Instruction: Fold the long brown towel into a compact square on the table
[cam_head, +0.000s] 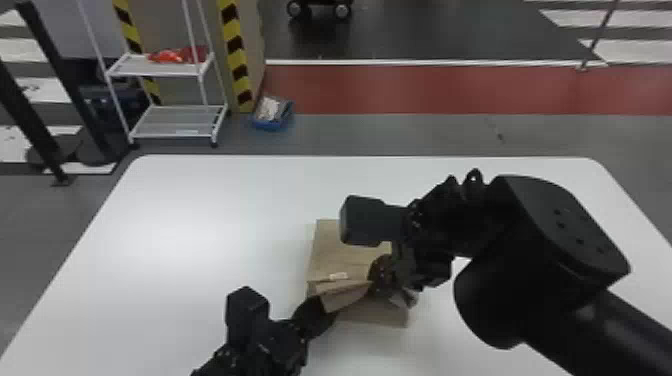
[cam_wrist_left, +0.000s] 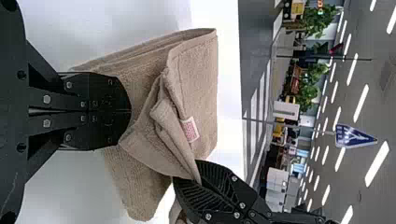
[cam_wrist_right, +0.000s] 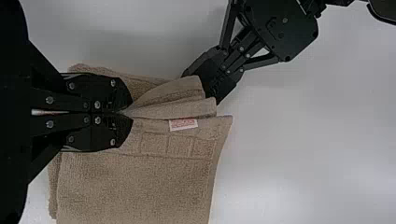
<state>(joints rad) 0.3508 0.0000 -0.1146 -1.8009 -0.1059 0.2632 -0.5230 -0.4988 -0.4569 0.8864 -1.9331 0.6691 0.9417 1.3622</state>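
Note:
In the head view the brown towel (cam_head: 340, 250) lies partly folded on the table, its near edge lifted between both grippers. My left gripper (cam_head: 322, 311) holds the left corner of that raised edge; in the left wrist view the left gripper (cam_wrist_left: 130, 112) is shut on the towel (cam_wrist_left: 198, 84). My right gripper (cam_head: 376, 282) pinches the edge on the right side; in the right wrist view the right gripper (cam_wrist_right: 127, 113) is shut on the towel (cam_wrist_right: 135, 182) near its small white tag (cam_wrist_right: 183, 124). Part of the towel is hidden beneath the right arm.
The white table (cam_head: 175, 225) extends around the towel. Beyond its far edge stand a white rack (cam_head: 175, 120) and a blue bin (cam_head: 272, 122) on the floor. The right arm spans the table's right side.

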